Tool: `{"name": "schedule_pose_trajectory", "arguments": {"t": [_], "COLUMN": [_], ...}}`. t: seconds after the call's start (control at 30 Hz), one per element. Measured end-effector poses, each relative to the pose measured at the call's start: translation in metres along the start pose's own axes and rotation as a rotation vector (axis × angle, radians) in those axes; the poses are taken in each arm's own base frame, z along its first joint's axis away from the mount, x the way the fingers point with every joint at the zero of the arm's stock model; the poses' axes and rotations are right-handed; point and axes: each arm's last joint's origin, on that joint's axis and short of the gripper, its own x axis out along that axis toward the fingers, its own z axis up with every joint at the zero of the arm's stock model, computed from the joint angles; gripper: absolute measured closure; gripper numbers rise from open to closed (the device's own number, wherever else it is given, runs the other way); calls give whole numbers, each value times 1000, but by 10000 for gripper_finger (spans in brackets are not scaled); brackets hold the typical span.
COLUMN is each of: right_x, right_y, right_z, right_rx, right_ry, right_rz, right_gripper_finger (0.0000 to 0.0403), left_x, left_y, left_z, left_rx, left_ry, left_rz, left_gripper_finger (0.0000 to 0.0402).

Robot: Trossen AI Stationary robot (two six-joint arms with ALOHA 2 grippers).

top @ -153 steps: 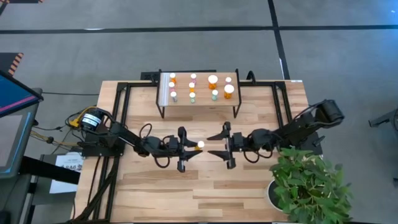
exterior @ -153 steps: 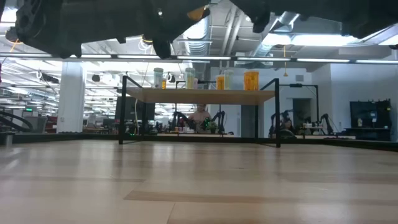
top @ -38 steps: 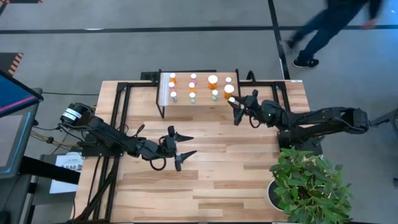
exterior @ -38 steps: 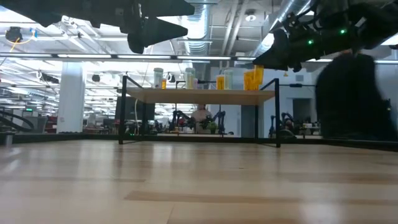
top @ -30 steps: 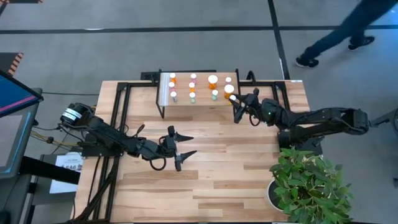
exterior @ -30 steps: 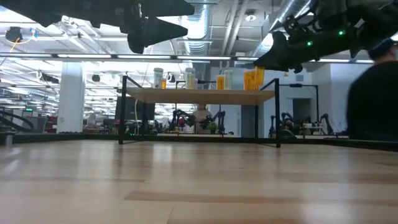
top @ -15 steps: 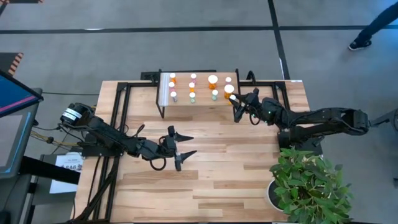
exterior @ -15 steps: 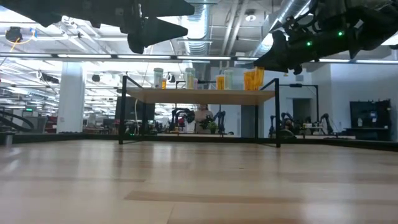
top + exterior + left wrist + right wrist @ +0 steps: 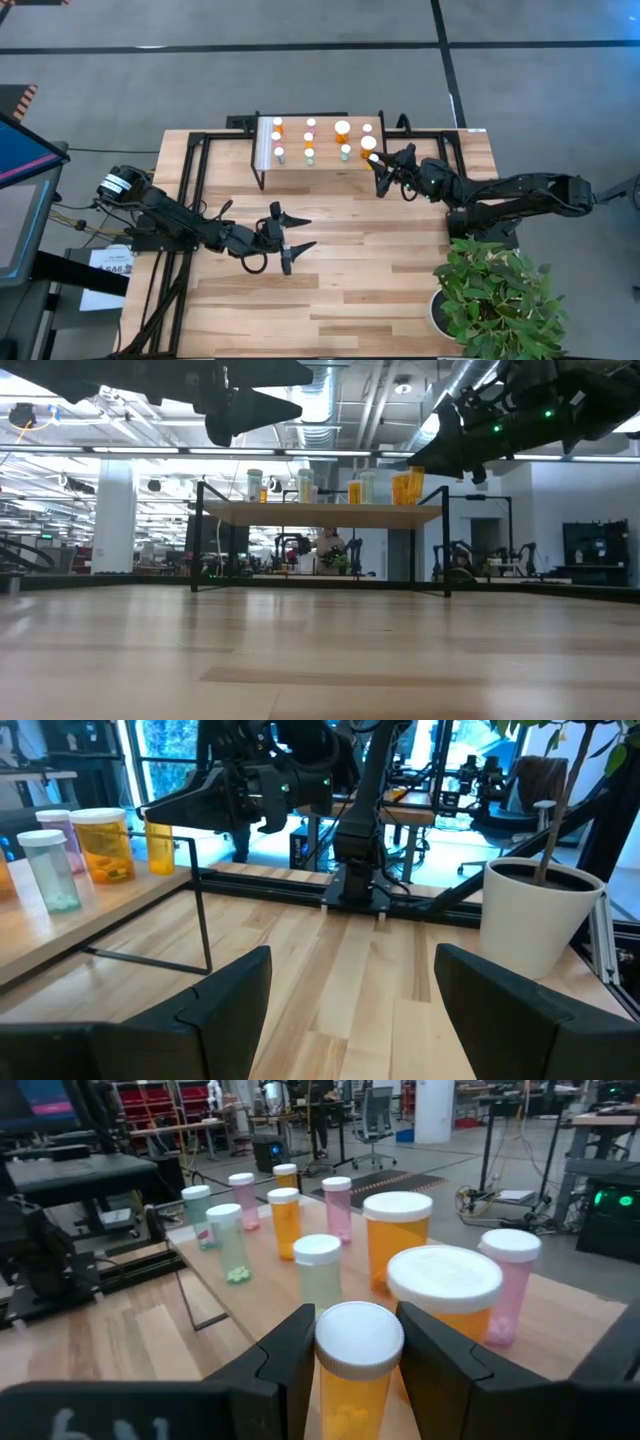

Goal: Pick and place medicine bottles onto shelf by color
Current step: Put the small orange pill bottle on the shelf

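An orange bottle [image 9: 357, 1365] with a white cap sits pinched between the fingers of the right tool [image 9: 375, 164], which holds it at the near right corner of the shelf [image 9: 322, 168], just in front of a wider orange bottle [image 9: 444, 1295]. About ten other bottles [image 9: 309, 140] already stand on the shelf top, orange toward the right, pale green and pink further along. From where I stand the risk looks plain: the held bottle is very near its wide neighbour and close to the shelf's edge, so a slightly off descent could knock that neighbour into the pink bottle [image 9: 508, 1281] beside it, or leave the new one half over the lip to topple onto the counter [image 9: 340, 290] when released. The right tool is partly closed, gripping the bottle below its cap. The left tool [image 9: 297, 241] hangs over the middle of the counter, fingers spread wide, holding nothing.
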Motion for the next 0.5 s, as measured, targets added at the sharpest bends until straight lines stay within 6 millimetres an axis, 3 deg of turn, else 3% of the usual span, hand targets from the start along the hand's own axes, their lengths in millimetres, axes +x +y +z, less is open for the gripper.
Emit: {"name": "schedule_pose_trajectory", "arguments": {"t": [0.5], "right_x": [7], "right_y": [4], "right_z": [17], "right_rx": [-39], "right_ry": [52], "right_rz": [-27], "right_gripper_finger": [247], "left_x": [0], "left_y": [1], "left_z": [-2], "left_rx": [3], "left_ry": [15], "left_rz": [5], "left_gripper_finger": [132]}}
